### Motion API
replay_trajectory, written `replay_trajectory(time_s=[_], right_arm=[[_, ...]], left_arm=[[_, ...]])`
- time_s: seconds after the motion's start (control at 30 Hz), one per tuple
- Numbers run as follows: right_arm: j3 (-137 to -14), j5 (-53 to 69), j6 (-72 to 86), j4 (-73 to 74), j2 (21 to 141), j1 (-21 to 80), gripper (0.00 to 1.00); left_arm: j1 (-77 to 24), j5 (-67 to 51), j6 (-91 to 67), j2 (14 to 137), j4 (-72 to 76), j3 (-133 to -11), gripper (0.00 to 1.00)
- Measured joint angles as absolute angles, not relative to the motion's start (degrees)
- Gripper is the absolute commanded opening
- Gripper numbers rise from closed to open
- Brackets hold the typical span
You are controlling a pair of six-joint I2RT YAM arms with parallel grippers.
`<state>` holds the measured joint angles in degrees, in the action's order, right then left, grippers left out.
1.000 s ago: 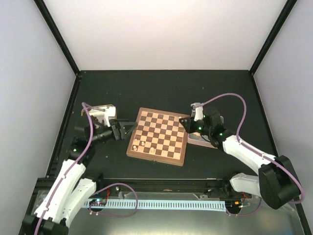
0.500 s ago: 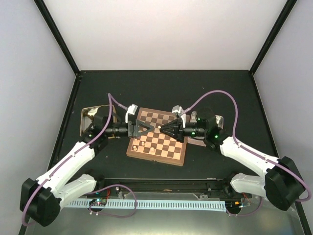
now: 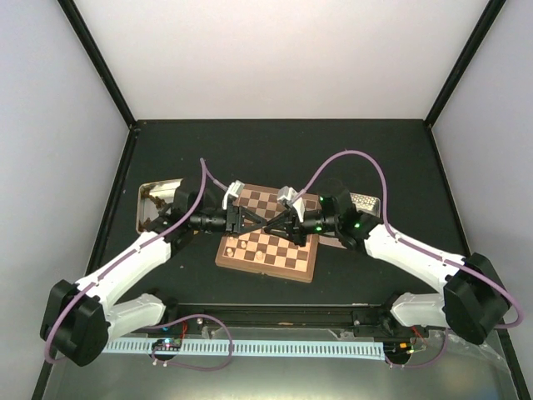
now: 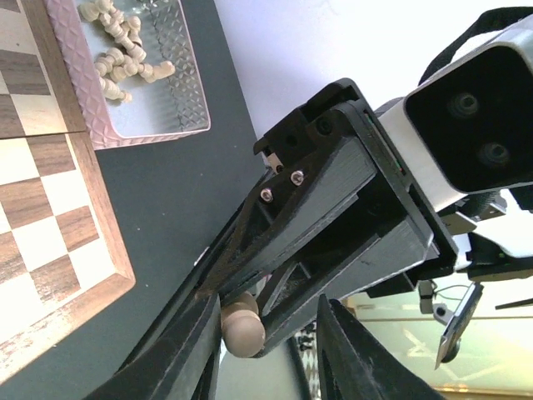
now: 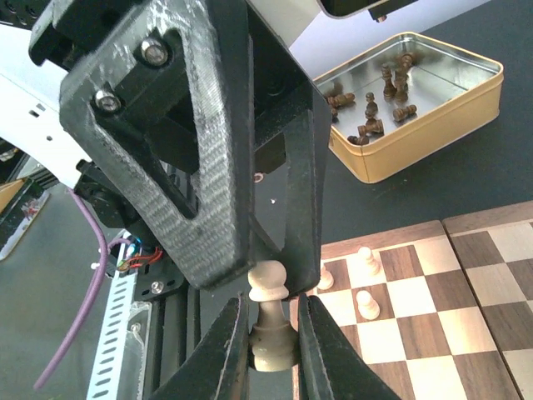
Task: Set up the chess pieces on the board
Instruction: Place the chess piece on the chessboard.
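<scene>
Both arms are now in over the board (image 3: pixel 287 250) and meet tip to tip above it — a second ago they were out at its sides, by the tins. The right tool (image 5: pixel 271 337) is clamped on the base of a pale pawn (image 5: pixel 269 287), held in the air above the squares. The left tool (image 4: pixel 268 337), wide a second ago, is narrowing round the pawn's head — one finger touches it, the other stands clear, so its jaws are apart. This looks like a handover, probably to regrip; no square gains a piece yet.
</scene>
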<state>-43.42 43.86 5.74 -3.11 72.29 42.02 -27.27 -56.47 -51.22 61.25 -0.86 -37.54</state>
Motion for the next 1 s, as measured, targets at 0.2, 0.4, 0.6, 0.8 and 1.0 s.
replay_trajectory(time_s=[0.2,0.4,0.6,0.8,1.0], right_arm=[[-43.7,42.9,4.8,-2.1,72.5,42.1,0.11],[-43.9,42.5,4.6,-1.5,72.7,42.1,0.17],[-43.9,40.9,4.8,-0.5,72.8,42.1,0.51],[-40.8,31.5,8.3,-0.3,68.3,42.2,0.65],[-36.4,15.0,16.1,1.0,61.2,42.2,0.65]], left_arm=[[-27.5,-56.8,-51.1,63.1,-1.1,-37.5,0.22],[-27.5,-56.6,-50.9,63.9,-1.3,-37.5,0.04],[-27.6,-55.9,-49.4,64.1,-1.6,-37.5,0.02],[-28.0,-45.6,-41.4,62.3,-10.6,-40.1,0.01],[-33.5,-24.2,-32.8,62.4,-22.3,-44.6,0.02]])
